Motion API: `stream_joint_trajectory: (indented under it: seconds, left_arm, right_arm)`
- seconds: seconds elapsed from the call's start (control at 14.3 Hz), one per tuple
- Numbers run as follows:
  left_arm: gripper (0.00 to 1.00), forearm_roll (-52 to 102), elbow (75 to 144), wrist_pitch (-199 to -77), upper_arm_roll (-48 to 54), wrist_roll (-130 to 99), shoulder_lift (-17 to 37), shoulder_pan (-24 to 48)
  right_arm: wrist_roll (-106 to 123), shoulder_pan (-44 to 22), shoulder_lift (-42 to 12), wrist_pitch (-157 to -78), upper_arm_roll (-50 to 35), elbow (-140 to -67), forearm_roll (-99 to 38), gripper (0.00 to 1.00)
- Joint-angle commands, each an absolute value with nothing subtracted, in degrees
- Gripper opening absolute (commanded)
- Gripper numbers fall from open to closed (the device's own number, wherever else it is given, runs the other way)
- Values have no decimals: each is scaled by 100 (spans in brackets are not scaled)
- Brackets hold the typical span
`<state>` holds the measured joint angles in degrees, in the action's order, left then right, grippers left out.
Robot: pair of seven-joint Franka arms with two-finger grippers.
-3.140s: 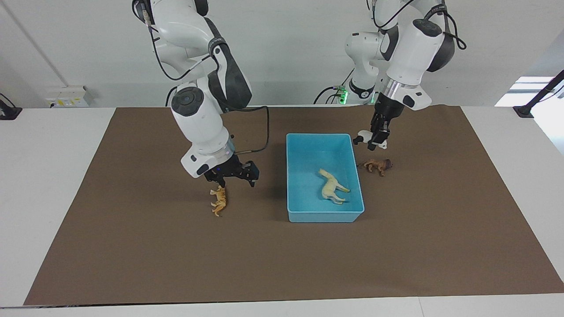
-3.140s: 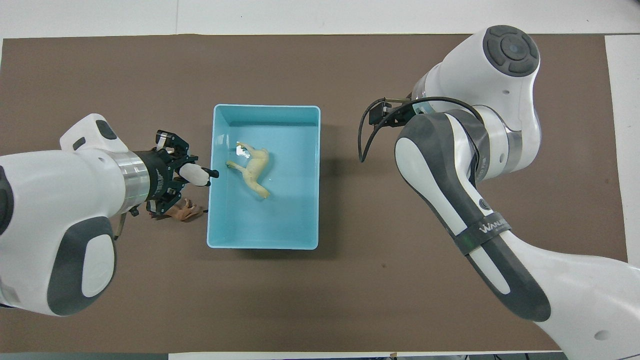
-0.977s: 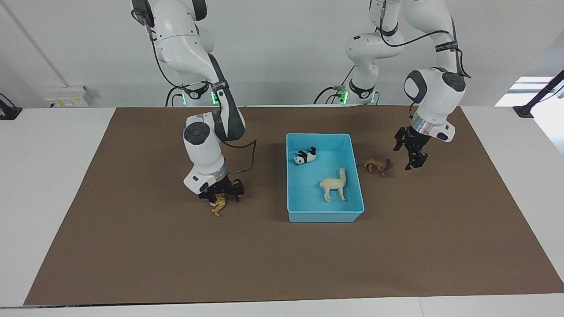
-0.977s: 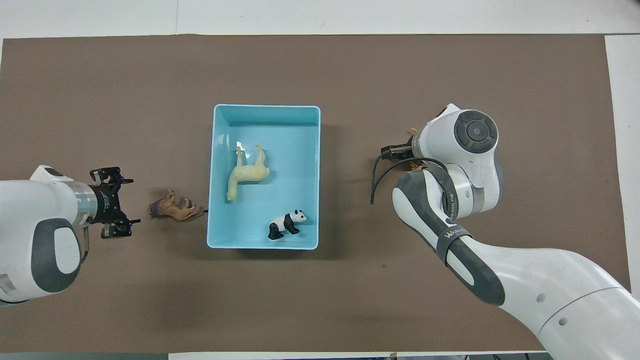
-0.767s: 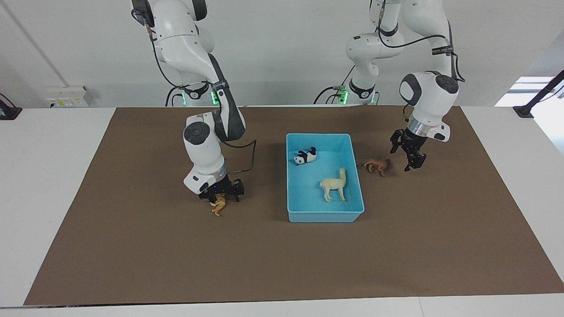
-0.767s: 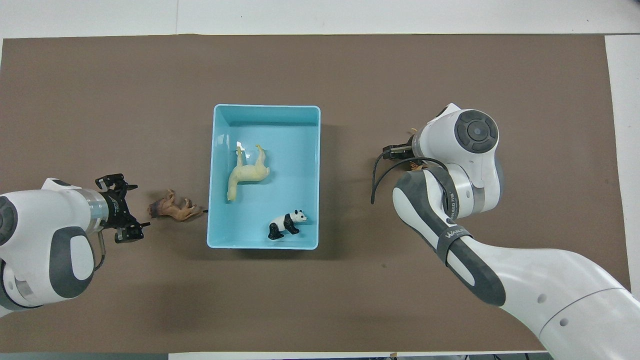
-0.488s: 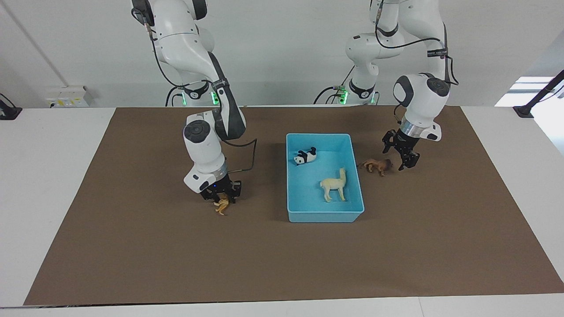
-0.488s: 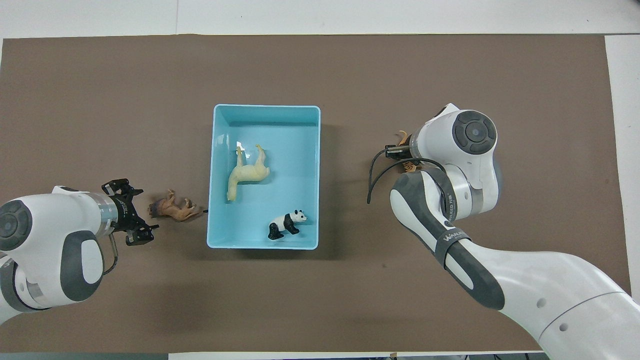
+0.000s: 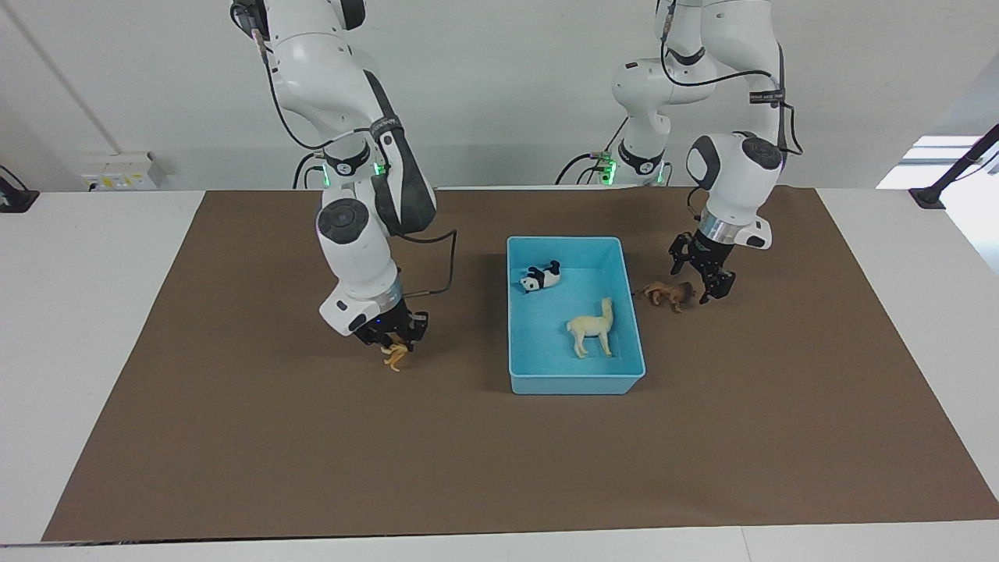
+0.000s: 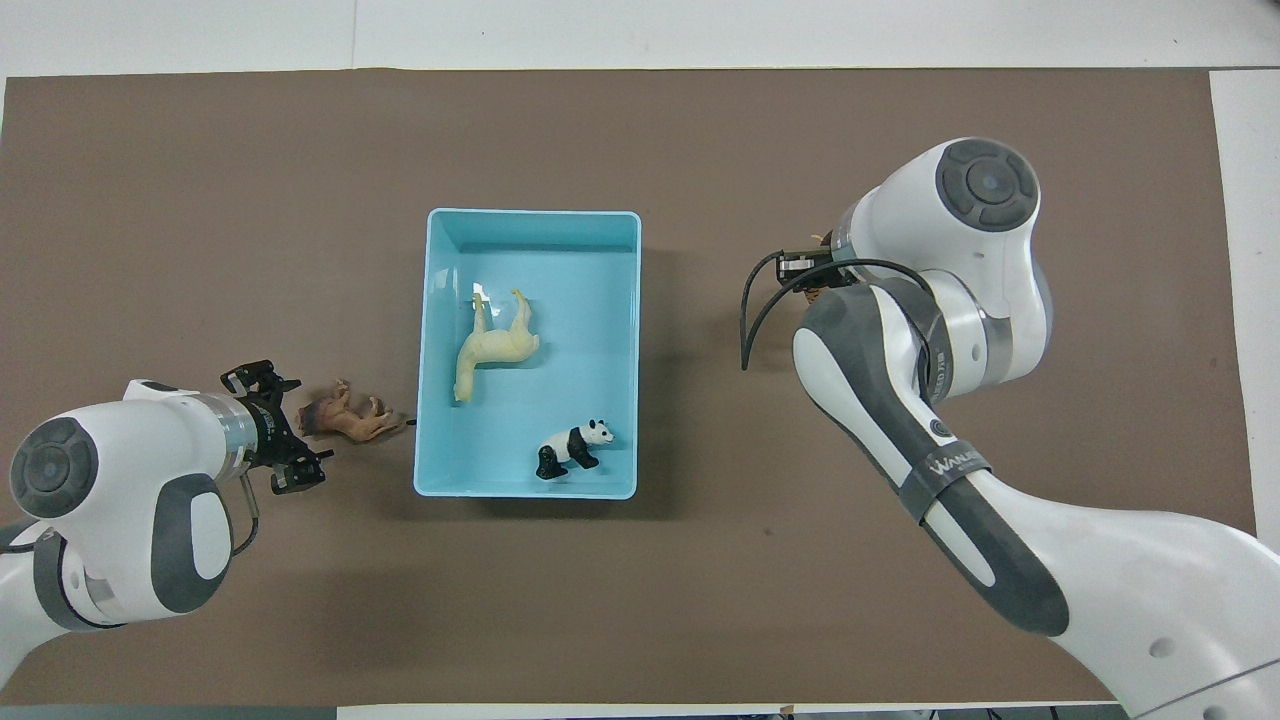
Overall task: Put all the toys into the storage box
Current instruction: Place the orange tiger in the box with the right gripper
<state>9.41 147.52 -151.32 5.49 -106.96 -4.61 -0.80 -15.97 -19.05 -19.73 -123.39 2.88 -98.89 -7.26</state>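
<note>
Panda [image 9: 541,276] and llama [image 9: 591,327] lie in the box [image 9: 518,314]; beside it, the right gripper [image 9: 394,346] pinches the tiger [image 9: 395,356], the left gripper [image 9: 701,279] spreads wide by the lion [image 9: 668,293].

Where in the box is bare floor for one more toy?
The box is bare between its wall nearest the right gripper and the llama. The end nearest the robots is crowded by the panda.
</note>
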Motion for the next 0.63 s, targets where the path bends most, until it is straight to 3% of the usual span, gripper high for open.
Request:
stream_joint_trajectory:
  seconds: [0.0,0.14,0.35,0.42,0.56]
  left_arm:
    - [80,958,14854,-15398,501,-10802,-387,35]
    - [54,958,14854,-15407,501,-10793,-387,44]
    - [5,958,14854,-15407,501,-10776,-387,44]
    - [0,958,14845,-15399,492,-10758,-378,44]
    - [0,958,14749,-15355,483,-10732,-343,44]
  right_arm:
    - [-2291,-1968,-2004,-11997,176,-9133,-1403,0]
    - [-3168,-2405,-2056,-12145,88,-8852,-1678,0]
    - [-4539,-3284,-2083,-12918,88,-8929,-1635,0]
    - [-5092,-3531,-2074,-13103,88,-8973,-1635,0]
    - [-5710,-3936,-2118,-13166,88,-9017,-1635,5]
